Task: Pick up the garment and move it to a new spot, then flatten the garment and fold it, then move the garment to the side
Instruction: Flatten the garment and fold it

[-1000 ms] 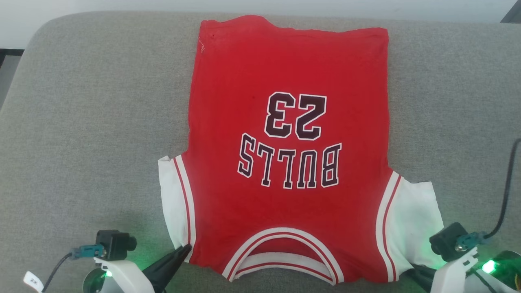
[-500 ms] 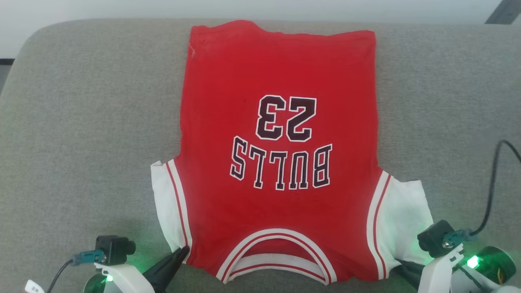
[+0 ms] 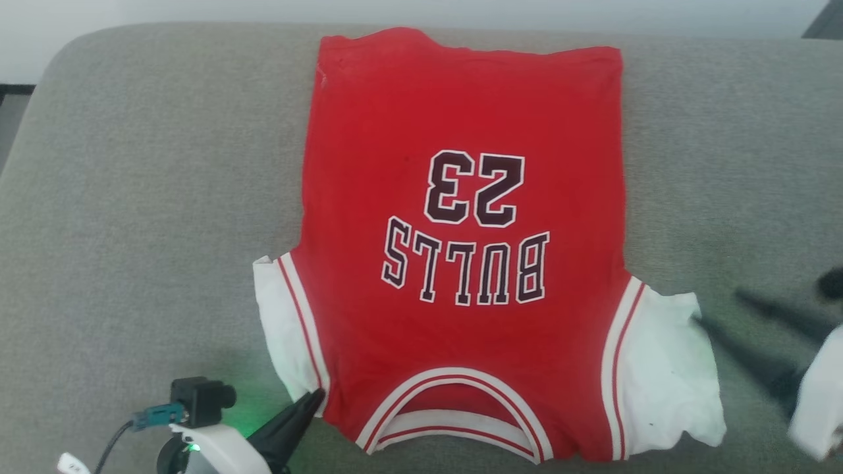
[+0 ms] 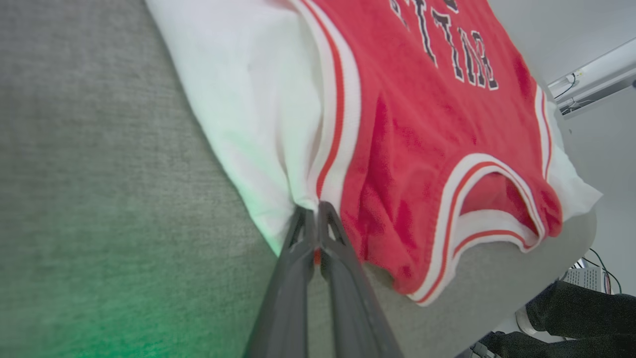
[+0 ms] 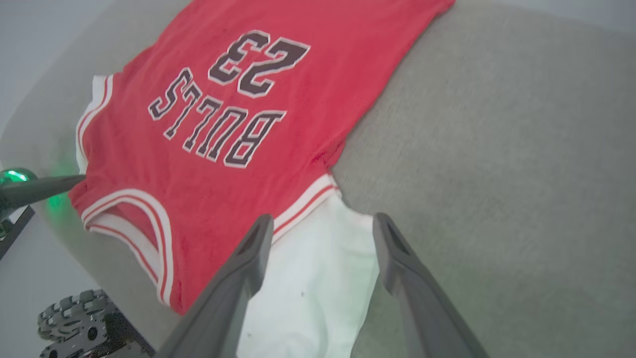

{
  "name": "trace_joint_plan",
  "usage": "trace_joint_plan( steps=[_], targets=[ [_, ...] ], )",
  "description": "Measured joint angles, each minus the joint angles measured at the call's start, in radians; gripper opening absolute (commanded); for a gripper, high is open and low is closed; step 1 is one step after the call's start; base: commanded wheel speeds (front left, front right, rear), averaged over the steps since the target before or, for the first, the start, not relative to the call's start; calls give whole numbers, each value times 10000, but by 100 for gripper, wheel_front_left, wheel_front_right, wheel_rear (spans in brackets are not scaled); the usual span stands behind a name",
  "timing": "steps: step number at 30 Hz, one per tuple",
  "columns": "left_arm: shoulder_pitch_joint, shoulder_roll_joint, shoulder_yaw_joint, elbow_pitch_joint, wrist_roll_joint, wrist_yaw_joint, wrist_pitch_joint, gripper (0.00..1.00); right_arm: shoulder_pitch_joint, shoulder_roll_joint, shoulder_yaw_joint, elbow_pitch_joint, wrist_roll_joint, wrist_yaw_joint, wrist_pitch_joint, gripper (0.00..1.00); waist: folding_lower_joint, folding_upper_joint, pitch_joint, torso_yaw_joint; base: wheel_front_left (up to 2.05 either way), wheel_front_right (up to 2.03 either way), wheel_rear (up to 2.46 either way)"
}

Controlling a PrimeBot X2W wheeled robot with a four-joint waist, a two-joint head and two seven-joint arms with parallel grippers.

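Since 0.5 s ago the right hand [image 3: 716,307] has left the near corner of the right sleeve [image 3: 665,368] and swung up and outward. It now shows as a blur just beside that sleeve's outer edge. Its 2 dark fingers are spread apart and grasp nothing. The right wrist view shows the same released hand [image 5: 322,221], with 1 fingertip by the striped trim and the other at the sleeve's [image 5: 318,278] outer edge. The tips are clear of the cloth.

The left hand [image 3: 315,397] has stayed where it was. It is clenched on the garment [image 3: 461,99] at the near corner, where the white left sleeve [image 3: 283,329] meets the red-and-white trim. The left wrist view shows this hand [image 4: 312,215] with its fingers pressed together, a sliver of red cloth pinched between them. A green glow falls on the fabric beside it.

The garment [image 5: 223,194] lies spread flat on the grey fabric surface [image 3: 132,197], print side up. Its collar [image 3: 454,415] is nearest the robot and its hem [image 3: 467,41] is at the far edge. From the head view, "BULLS" [image 3: 464,266] and "23" [image 3: 474,187] read upside down. The right sleeve lies loose and slightly rumpled, while the left sleeve is narrower and partly folded under.
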Motion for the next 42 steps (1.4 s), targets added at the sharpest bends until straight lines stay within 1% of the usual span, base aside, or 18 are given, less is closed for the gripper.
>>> trace_joint_plan(
  steps=[2, 4, 7, 9, 12, 18, 22, 24, 25, 28, 30, 35, 38, 39, 40, 42],
  targets=[
    [-6, -88, 44, -107, 111, 2, 2, 0, -380, -69, -562, -130, 15, 0, 311, 100, 0, 0, 37, 130, 0, 0, 0],
    [-31, -213, 56, -217, 194, 2, 4, 0, -1044, -65, -984, 56, -140, 0, 621, 100, 0, 0, 91, 281, 0, 0, 0],
    [-100, -343, 63, -345, 293, 2, 15, 0, -2400, 104, -976, 694, -477, 0, 1225, 100, 0, 0, 234, 495, 0, 0, 0],
    [-200, -403, 48, -433, 387, 2, 21, 0, -3597, 357, -771, 1346, -775, 0, 1565, 100, 0, 0, 379, 629, 0, 0, 0],
    [-391, -554, 25, -571, 527, 2, 44, 0, -5547, 773, -368, 2729, -1273, 0, 1990, 100, 0, 0, 664, 841, 0, 0, 0],
    [-903, -805, -136, -798, 619, -4, 46, 0, -8755, 1081, 819, 5578, -2821, 8, 2932, 100, 0, 0, 1295, 1456, 0, 0, 0],
    [-1127, -938, -198, -951, 639, -21, 44, 0, -10249, 1139, 1469, 7279, -3624, 6, 4163, 100, 0, -1, 1757, 1869, 0, 0, 0],
    [-1245, -970, -222, -1049, 652, -50, 42, 0, -10869, 1137, 1620, 8006, -3971, 6, 4690, 100, 0, -2, 2013, 2041, 0, 0, 0],
    [-1280, -988, -222, -1101, 667, -52, 40, 0, -11153, 1127, 1684, 8264, -4144, 6, 4790, 100, 0, -1, 2139, 2121, 0, 0, 0],
    [-1430, -1053, -255, -1221, 708, -84, 10, 0, -11896, 1145, 1611, 9035, -4619, 6, 4855, 100, 0, -1, 2500, 2356, 0, 0, 0],
    [-1513, -1095, -278, -1290, 740, -107, -10, 0, -12126, 1206, 1582, 9538, -4796, 6, 4853, 100, 0, -1, 2717, 2501, 0, 0, 0],
    [-1692, -1185, -322, -1360, 761, -138, -15, 0, -12468, 1323, 1992, 10090, -4911, -2, 4999, 100, 0, -1, 3095, 2749, 0, 0, 0],
    [-1728, -1195, -347, -1375, 761, -138, -21, 0, -12595, 1338, 2309, 10255, -4709, -10, 5214, 100, 0, -1, 3166, 2751, 0, 0, 0],
    [-1736, -1198, -355, -1375, 761, -138, -21, 0, -12610, 1329, 2403, 10264, -4663, -12, 5248, 31, 0, 0, 3166, 2743, 0, 0, 0],
    [-1737, -1200, -357, -1375, 761, -138, -21, 0, -12629, 1319, 2529, 10249, -4589, -31, 5290, 0, 0, 0, 3162, 2734, 0, 0, 0],
    [-1740, -1200, -355, -1375, 761, -138, -21, 0, -12632, 1302, 2627, 10203, -4449, -15, 5162, 0, 0, -1, 3165, 2713, 0, 0, 0]
  ],
)
